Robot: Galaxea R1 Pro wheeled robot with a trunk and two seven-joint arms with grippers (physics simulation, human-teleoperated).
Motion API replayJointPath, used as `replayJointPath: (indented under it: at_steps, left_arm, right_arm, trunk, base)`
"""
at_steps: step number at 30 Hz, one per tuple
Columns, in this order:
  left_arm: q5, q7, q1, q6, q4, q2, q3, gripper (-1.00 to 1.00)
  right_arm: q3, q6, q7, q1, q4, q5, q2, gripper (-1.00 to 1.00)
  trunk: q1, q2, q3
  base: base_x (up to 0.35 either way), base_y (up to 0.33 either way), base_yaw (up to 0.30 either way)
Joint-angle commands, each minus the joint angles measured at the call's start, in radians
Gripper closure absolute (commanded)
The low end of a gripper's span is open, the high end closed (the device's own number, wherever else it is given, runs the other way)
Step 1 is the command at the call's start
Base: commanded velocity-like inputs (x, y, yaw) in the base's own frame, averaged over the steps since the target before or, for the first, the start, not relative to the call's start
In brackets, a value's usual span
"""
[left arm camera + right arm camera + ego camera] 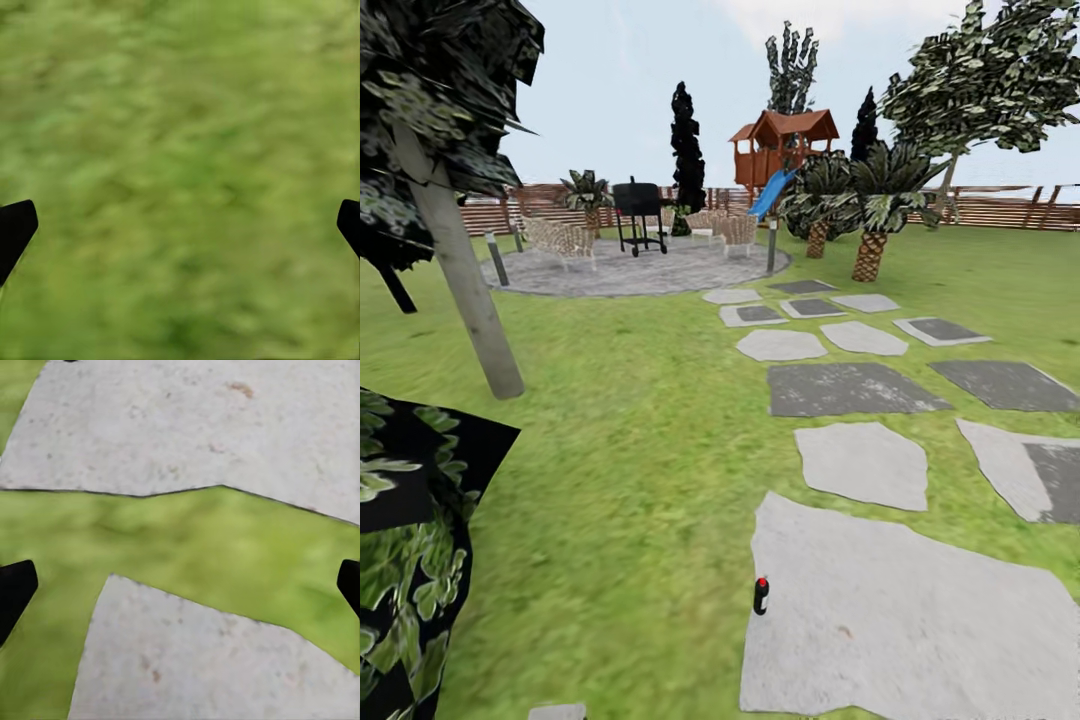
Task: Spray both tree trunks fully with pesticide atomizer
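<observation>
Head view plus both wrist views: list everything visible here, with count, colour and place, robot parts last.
pesticide atomizer: one, black with red top, upright at the near slab's left edge
stone slabs: many, grey, path through the lawn
tree trunk: one, grey-tan, leaning, left
palms: two, scaly trunks, right of patio
grill: one, black, on round patio
chairs: several, wicker, patio
playhouse: one, brown, blue slide, by the fence
left tool: black fingertips apart, over grass
right tool: black fingertips apart, over slabs and grass

One small black bottle with a red top (761, 594), one black barbecue grill (638, 213), two short scaly-trunked palms (870, 232), one red-roofed wooden playhouse (783, 146).
</observation>
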Motion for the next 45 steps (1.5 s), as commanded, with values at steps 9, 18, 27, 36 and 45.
replayJointPath:
  at_steps: [9,18,27,36,45]
  left_arm:
    - [0.000,0.000,0.000,0.000,0.000,0.000,0.000,-1.00]
    - [0.000,0.000,0.000,0.000,0.000,0.000,0.000,-1.00]
    - [0.000,0.000,0.000,0.000,0.000,0.000,0.000,-1.00]
    - [0.000,0.000,0.000,0.000,0.000,0.000,0.000,-1.00]
    - [0.000,0.000,0.000,0.000,0.000,0.000,0.000,-1.00]
  right_arm:
    - [-0.001,0.000,0.000,0.000,0.000,0.000,0.000,-1.00]
    - [-0.002,0.000,0.000,0.000,0.000,0.000,0.000,-1.00]
    - [-0.002,0.000,0.000,0.000,0.000,0.000,0.000,-1.00]
    - [-0.002,0.000,0.000,0.000,0.000,0.000,0.000,-1.00]
    - [-0.002,0.000,-0.001,0.000,0.000,0.000,0.000,-1.00]
  trunk:
    - [0.000,0.000,0.005]
    - [0.000,0.000,0.010]
    - [0.000,0.000,0.015]
    - [0.000,0.000,0.020]
    - [0.000,0.000,0.025]
  base:
    - [0.256,0.241,-0.287]
    - [0.276,0.218,-0.287]
    - [0.081,0.045,-0.287]
    - [0.002,0.001,-0.287]
    - [0.000,0.001,-0.288]
